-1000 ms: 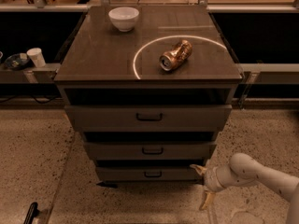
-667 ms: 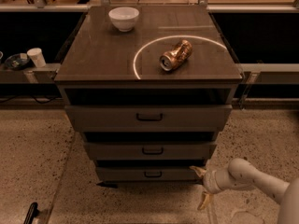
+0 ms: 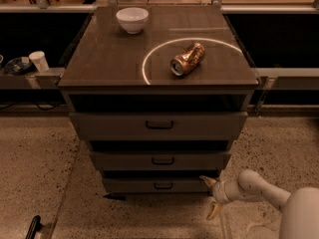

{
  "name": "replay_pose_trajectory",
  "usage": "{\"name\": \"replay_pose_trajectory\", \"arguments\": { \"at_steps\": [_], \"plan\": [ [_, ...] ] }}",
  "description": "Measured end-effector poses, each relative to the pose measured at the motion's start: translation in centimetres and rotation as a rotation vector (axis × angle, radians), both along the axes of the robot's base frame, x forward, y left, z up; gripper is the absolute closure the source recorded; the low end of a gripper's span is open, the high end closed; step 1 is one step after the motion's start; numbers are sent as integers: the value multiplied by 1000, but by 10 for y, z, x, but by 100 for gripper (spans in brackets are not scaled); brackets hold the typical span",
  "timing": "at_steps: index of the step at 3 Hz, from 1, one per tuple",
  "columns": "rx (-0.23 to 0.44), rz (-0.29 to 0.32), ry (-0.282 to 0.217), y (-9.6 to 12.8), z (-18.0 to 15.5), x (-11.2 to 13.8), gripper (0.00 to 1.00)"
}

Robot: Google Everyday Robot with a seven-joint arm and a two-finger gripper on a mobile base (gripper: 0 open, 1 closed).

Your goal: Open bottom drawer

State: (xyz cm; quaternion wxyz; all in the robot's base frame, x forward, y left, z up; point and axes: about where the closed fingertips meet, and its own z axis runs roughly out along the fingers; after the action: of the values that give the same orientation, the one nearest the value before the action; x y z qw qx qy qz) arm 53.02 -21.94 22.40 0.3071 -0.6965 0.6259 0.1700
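Pincer (image 3: 209, 197) beside wide, camera-facing bottom drawer (image 3: 130, 185)

One view only. The desk (image 3: 104, 59) is seen from above and in front, with the camera pitched steeply down and faced square onto the drawer fronts. It is framed at mid range: the top fills the upper centre, and the fronts are foreshortened below it. The bottom drawer (image 3: 159, 185) is caught low in frame. Speckled floor (image 3: 45, 173) is taken in on both sides. The arm (image 3: 259, 188) is cut off by the lower right corner, nearest the lens. The pincer (image 3: 213, 197) is placed at the bottom drawer's right end, fingers spread.
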Motion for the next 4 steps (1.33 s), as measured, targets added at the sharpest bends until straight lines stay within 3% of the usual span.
{"name": "replay_pose_trajectory", "arguments": {
  "at_steps": [2,3,4],
  "plan": [
    [-19,-15,-21,-3,-26,25,0],
    [-24,-17,-8,-1,-36,36,0],
    [-25,-27,18,-1,-44,43,13]
  ]
}}
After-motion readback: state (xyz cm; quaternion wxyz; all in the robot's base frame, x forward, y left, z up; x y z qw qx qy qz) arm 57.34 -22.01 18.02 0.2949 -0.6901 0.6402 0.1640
